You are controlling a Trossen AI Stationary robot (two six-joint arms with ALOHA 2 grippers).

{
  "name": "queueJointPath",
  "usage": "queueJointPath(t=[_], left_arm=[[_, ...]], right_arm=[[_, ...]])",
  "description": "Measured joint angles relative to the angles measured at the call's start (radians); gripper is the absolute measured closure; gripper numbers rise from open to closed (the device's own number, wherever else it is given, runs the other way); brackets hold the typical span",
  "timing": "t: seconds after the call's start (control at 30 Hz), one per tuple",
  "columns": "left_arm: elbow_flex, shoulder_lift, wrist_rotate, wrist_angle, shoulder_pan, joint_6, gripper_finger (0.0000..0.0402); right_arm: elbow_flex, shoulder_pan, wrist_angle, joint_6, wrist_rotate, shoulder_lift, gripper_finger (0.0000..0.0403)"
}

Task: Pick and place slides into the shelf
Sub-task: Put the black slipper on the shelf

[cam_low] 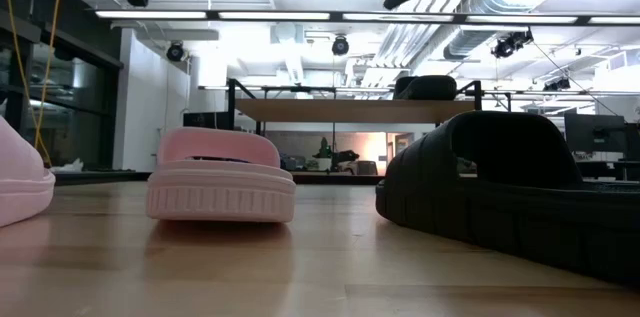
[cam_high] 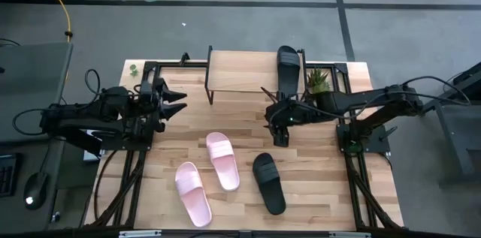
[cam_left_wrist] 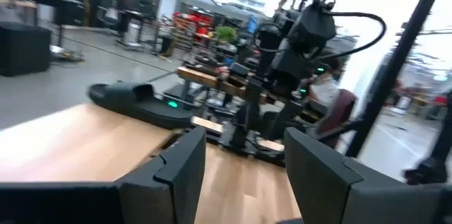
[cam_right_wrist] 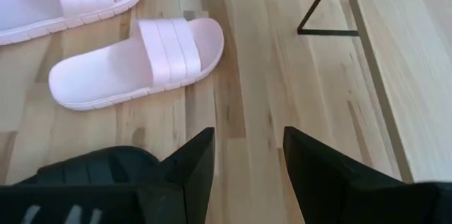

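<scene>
Two grippers hang above the table, both with fingers apart and empty; the right gripper (cam_high: 279,128) hovers just in front of the shelf (cam_high: 244,69), one black slide (cam_high: 288,67) resting on its top board; nearer lie another black slide (cam_high: 269,183) and two pink slides (cam_high: 223,161); the left gripper (cam_high: 174,103) is moving at the table's left edge.

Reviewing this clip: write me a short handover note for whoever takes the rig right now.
Left gripper: open, empty, moving at the table's left side beside the shelf.
Right gripper: open, empty, hovering over the table in front of the shelf, above the black slide on the table.
Done: one black slide on the shelf, at its right end.
Left: the black one on the table and the two pink slides, one mid-table and one nearer the front edge.
</scene>
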Motion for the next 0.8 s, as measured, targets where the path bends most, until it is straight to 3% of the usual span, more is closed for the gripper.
queueJointPath(t=[0.43, 0.6, 0.8], left_arm=[[0.000, 0.216, 0.158, 0.003, 0.000, -0.147, 0.0227], [0.000, 0.321, 0.202, 0.088, -0.011, -0.157, 0.0227], [0.000, 0.426, 0.210, 0.264, -0.111, -0.147, 0.0227]], right_arm=[[0.000, 0.136, 0.000, 0.083, 0.144, 0.000, 0.0242], [0.000, 0.160, -0.001, 0.129, 0.163, 0.000, 0.0242], [0.000, 0.175, 0.000, 0.126, 0.155, 0.023, 0.0242]])
